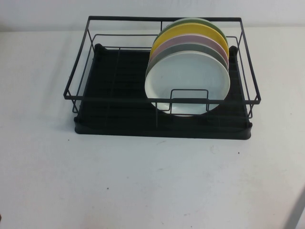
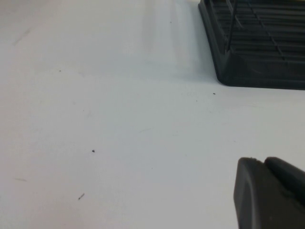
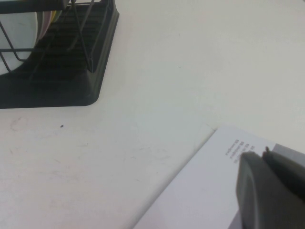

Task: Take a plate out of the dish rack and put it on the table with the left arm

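Observation:
The black wire dish rack [image 1: 162,102] stands on the white table [image 1: 143,181]. Several plates stand on edge in its right half. The white plate [image 1: 188,81] is the front one, with grey, pink, yellow and green plates behind it. No arm shows in the high view. In the left wrist view my left gripper [image 2: 263,161] is shut and empty, low over bare table, apart from a corner of the rack [image 2: 257,52]. In the right wrist view my right gripper [image 3: 263,151] is shut and empty, away from the rack [image 3: 71,71] and the white plate [image 3: 19,33].
A white printed sheet of paper [image 3: 190,191] lies on the table under my right gripper. The left half of the rack holds no plates. Bare tabletop spreads in front of the rack and to both sides.

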Tool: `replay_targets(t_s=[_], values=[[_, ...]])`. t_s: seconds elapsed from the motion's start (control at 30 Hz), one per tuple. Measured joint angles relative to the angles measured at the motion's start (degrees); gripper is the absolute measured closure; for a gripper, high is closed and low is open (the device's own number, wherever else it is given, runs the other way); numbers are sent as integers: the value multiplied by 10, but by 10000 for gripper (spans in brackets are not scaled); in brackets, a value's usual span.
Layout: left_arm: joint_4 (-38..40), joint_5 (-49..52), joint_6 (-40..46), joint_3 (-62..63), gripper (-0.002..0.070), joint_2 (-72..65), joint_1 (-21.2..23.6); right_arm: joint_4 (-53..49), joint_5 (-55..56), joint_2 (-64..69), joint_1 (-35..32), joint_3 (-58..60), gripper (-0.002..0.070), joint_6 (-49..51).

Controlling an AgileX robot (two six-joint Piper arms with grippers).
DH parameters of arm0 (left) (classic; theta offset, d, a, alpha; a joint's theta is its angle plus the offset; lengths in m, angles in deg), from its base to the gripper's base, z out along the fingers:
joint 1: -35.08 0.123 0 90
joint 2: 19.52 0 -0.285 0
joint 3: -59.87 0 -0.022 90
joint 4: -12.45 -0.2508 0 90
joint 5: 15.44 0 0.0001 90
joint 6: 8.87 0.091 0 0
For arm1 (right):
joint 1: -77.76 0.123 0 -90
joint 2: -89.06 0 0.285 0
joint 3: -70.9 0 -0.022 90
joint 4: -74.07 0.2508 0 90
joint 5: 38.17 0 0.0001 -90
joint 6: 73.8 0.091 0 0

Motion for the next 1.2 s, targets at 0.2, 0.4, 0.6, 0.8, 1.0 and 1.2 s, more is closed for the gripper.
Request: replay_targets(t_s=[0.2,0.4,0.6,0.8,1.0,1.2], values=[[0,0,0,0,678,0,0,0,0,0,0,0,696,0],[0,0,0,0,678,0,0,0,0,0,0,0,696,0],[27,-17,-21,0,678,0,0,0,0,0,0,0,696,0],[198,-123,-162,0,678,0,0,0,0,0,0,0,696,0],[245,-180,-185,0,678,0,0,0,0,0,0,0,697,0],[267,-167,-209,3,678,0,0,0,0,0,0,0,696,0]])
